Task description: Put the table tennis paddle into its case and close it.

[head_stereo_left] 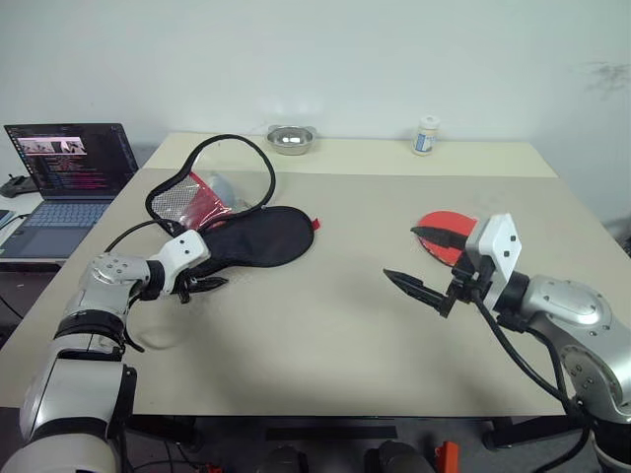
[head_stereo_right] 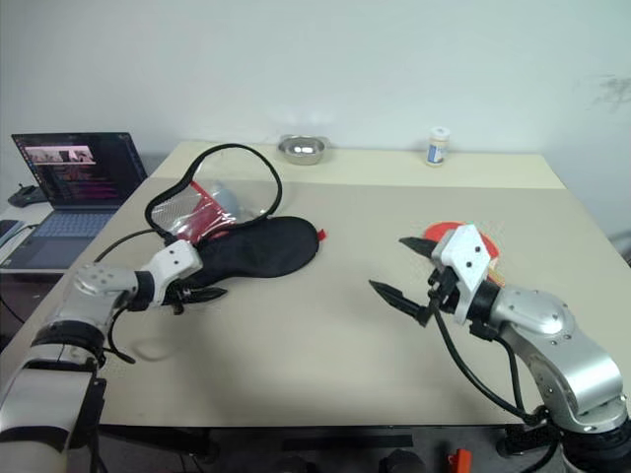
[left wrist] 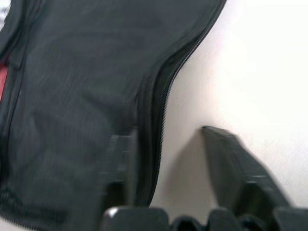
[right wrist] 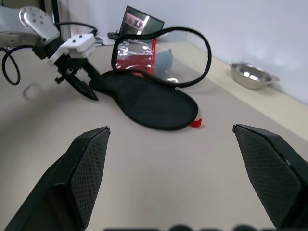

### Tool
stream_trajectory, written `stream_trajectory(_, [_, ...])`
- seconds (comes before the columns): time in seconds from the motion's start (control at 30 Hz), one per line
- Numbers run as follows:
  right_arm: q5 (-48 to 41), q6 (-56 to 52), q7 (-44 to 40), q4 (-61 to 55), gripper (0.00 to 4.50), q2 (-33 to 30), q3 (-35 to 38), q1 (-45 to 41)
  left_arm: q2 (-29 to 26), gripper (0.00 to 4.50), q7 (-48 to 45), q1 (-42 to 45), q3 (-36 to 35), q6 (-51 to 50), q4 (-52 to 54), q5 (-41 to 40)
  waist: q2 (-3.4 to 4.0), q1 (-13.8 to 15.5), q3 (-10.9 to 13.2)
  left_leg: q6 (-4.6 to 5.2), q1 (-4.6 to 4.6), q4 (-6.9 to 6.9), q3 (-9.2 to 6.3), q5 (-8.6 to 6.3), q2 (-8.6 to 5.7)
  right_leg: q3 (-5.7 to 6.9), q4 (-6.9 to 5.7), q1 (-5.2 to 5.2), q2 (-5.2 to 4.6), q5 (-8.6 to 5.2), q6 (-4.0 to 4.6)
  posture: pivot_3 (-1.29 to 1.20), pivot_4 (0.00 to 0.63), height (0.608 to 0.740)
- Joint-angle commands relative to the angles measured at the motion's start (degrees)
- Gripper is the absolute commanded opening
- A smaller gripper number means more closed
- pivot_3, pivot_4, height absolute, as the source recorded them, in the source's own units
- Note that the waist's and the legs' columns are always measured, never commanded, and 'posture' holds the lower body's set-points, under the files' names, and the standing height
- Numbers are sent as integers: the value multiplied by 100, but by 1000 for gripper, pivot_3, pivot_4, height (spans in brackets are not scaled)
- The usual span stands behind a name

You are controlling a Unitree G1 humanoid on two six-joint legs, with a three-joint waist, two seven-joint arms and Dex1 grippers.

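Observation:
The case [head_stereo_left: 261,235] lies at the table's left, its black half flat. Its other half stands open behind, a black zipper rim [head_stereo_left: 237,140] looped around red fabric and mesh [head_stereo_left: 197,202]. My left gripper [head_stereo_left: 209,284] is at the case's narrow near end. In the left wrist view one finger [left wrist: 120,163] sits over the black fabric and the other [left wrist: 231,159] over the table, with the zipper edge in the gap. The table tennis paddle [head_stereo_left: 442,223] lies at the right with its red face up, its handle hidden behind my right gripper [head_stereo_left: 399,251], which hovers wide open and empty.
A steel bowl [head_stereo_left: 291,139] and a small white bottle [head_stereo_left: 426,135] stand along the table's far edge. An open laptop [head_stereo_left: 69,168] sits on a lower desk to the left. Bare tabletop [head_stereo_left: 335,296] stretches between the two grippers.

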State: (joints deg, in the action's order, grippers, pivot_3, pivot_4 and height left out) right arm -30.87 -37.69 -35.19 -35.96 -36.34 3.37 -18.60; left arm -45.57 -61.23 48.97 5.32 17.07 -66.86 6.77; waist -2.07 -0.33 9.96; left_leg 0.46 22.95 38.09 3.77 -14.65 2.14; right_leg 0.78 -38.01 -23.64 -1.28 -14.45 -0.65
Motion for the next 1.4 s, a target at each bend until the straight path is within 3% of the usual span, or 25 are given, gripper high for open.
stream_trajectory(0.03, [-134, -46, 82, -110, 4500, -35, 245, -90, -170, 762, 336, 67, -64, -135, -236, 108, 0, 0, 0, 0, -1, 0, 1, 0, 2, 0, 0, 0, 1, 0, 0, 0, 150, 740])
stream_trajectory(0.1, [-153, -89, 105, -127, 4500, -59, 281, -99, -109, 46, 361, 66, -111, -189, -254, 54, 0, 0, 0, 0, -2, 0, 3, 0, 7, -1, -1, 0, 4, 1, 1, 0, 150, 740])
stream_trajectory(0.37, [-215, -208, 131, -217, 4500, -201, 513, 67, 619, 15, -193, -122, -338, -842, 690, -507, -2, 83, -2, -1, 3, 3, 3, 0, 7, 3, -1, -1, 7, 5, 9, 0, 150, 740])
stream_trajectory(0.6, [-251, -95, -205, -284, 4500, -644, 839, 732, 1714, 15, 43, -1367, -70, -3977, 4629, -1399, -4, 167, -3, 4, 22, 7, -2, -3, -55, 1, 14, 6, -65, 16, 10, 0, 150, 740])
stream_trajectory(0.7, [-194, 27, -420, -294, 4500, -846, 926, 1029, 2217, 15, 503, -1470, 57, -4928, 5521, -1540, -5, 166, -3, 9, 36, 20, -14, -6, -63, 9, 17, 7, -71, 16, -2, 0, 150, 740])
stream_trajectory(0.83, [-130, 174, -579, -287, 4500, -1007, 993, 1301, 2789, 15, 1035, -1304, 149, -5574, 5785, -1617, -5, 151, -3, 9, 35, 32, -30, -5, -51, 16, 7, 8, -45, 0, -26, 0, 150, 740])
stream_trajectory(1.03, [-122, 270, -620, -309, 4500, -1082, 1071, 1451, 3203, 15, 1344, -1057, 532, -5221, 5417, -1405, -4, 109, -3, 7, 8, 32, -34, -2, -39, 2, 1, 22, -9, -1, -27, 0, 150, 740])
stream_trajectory(1.17, [-132, 274, -587, -357, 4500, -1068, 1088, 1507, 3269, 959, 1357, -1027, 521, -5103, 5368, -1516, -4, 84, -3, 7, 6, 28, -33, -2, -38, -1, 4, 24, -9, -2, -26, 0, 150, 740])
stream_trajectory(1.4, [-242, 176, -491, -322, 4500, -1001, 1086, 1408, 2897, 3378, 1105, -1272, 570, -4931, 5748, -1541, -4, 60, -3, 7, 7, 28, -30, -2, -40, -3, 6, 24, -12, -2, -26, 0, 150, 740])
